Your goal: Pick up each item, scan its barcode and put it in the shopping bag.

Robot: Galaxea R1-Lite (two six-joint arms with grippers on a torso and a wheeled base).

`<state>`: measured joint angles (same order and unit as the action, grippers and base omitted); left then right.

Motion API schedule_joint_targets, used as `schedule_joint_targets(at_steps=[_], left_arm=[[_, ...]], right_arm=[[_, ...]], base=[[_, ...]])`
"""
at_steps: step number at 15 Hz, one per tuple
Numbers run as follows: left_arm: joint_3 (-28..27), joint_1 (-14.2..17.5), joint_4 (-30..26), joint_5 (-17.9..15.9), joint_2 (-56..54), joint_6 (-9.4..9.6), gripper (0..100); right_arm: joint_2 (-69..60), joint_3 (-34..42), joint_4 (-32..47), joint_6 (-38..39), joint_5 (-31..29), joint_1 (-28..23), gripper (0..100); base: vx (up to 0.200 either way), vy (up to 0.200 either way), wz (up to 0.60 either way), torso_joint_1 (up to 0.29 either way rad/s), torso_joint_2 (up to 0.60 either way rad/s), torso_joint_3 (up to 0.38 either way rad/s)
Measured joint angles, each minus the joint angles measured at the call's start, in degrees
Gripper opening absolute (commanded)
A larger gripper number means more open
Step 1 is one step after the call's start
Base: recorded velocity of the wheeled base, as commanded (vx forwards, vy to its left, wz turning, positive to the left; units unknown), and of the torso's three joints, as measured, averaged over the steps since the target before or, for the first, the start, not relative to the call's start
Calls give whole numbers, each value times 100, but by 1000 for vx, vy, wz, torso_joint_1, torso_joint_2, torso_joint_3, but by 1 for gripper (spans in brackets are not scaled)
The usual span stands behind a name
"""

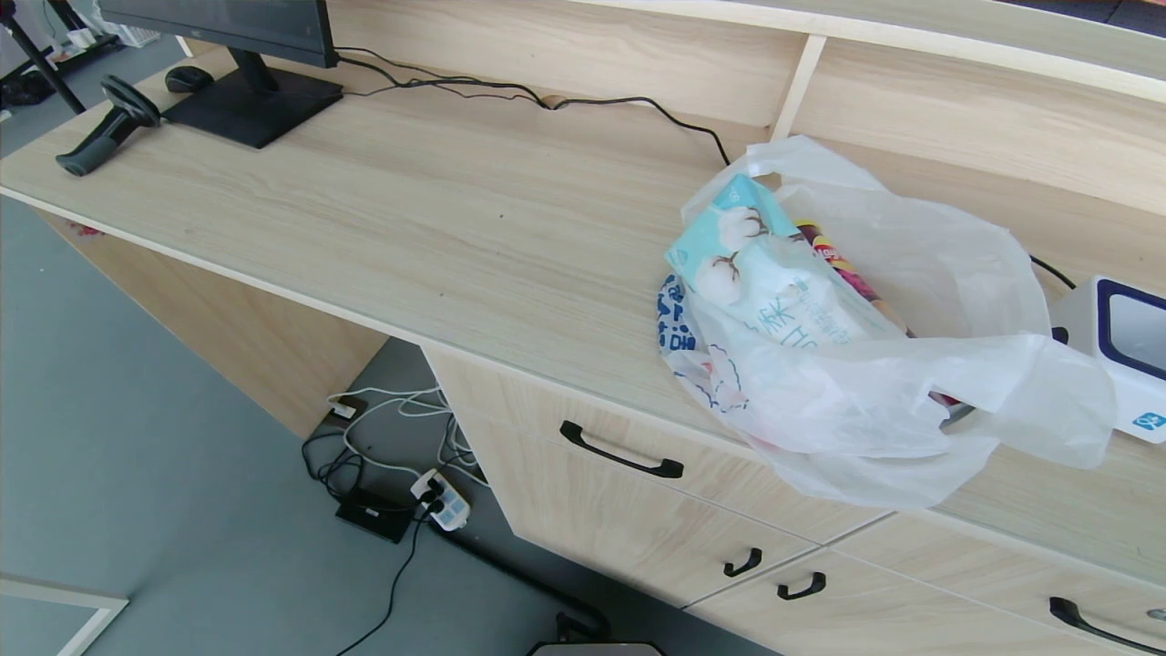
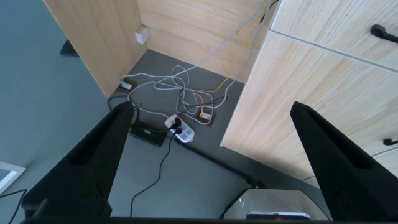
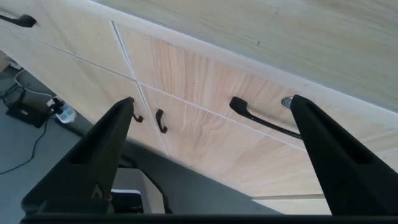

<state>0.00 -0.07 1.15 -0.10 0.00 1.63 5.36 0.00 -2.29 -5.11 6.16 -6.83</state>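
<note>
My left hand (image 2: 211, 106) and right hand (image 3: 211, 99) hang released, grasping nothing, low before the drawers (image 3: 199, 143); up on the bench (image 1: 410, 210) the shopping bag (image 1: 911, 364) holds a tissue pack (image 1: 765, 273) and a tube (image 1: 847, 273) — every item I see is bagged; likely finished.

Right hand (image 3: 211, 101) spread open, wooden drawers (image 3: 199, 146), black handles (image 3: 258, 120)

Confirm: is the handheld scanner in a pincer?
No, the handheld scanner lies on the counter beside the monitor base.
</note>
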Motion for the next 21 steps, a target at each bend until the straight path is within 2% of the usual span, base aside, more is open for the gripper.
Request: schedule_joint_targets(at_steps=[2,3,5,6,12,16,18,21], left_arm=[[0,0,11,0,0,-18,100],[0,-2,20,0,0,-20,100],[0,-4,30,0,0,-27,100],[0,-4,30,0,0,-29,100],[0,0,33,0,0,-40,100],[0,-4,27,0,0,-33,100],[0,-4,29,0,0,-38,100],[0,2,30,0,0,-40,100]], right_arm=[[39,0,2,-15,87,324,100],[91,-2,22,5,82,667,100],[98,-2,189,306,-505,1090,100],[67,-2,216,367,-606,1186,100],[28,-2,222,661,-695,1304,100],[-51,-2,218,297,-697,880,100],[-197,-2,227,518,-697,819,100],[-413,-2,229,456,-695,724,100]], base=[[0,0,0,0,0,0],[0,0,0,0,0,0],[0,0,0,0,0,0],[0,0,0,0,0,0],[0,0,0,0,0,0],[0,0,0,0,0,0],[0,0,0,0,0,0],[0,0,0,0,0,0]])
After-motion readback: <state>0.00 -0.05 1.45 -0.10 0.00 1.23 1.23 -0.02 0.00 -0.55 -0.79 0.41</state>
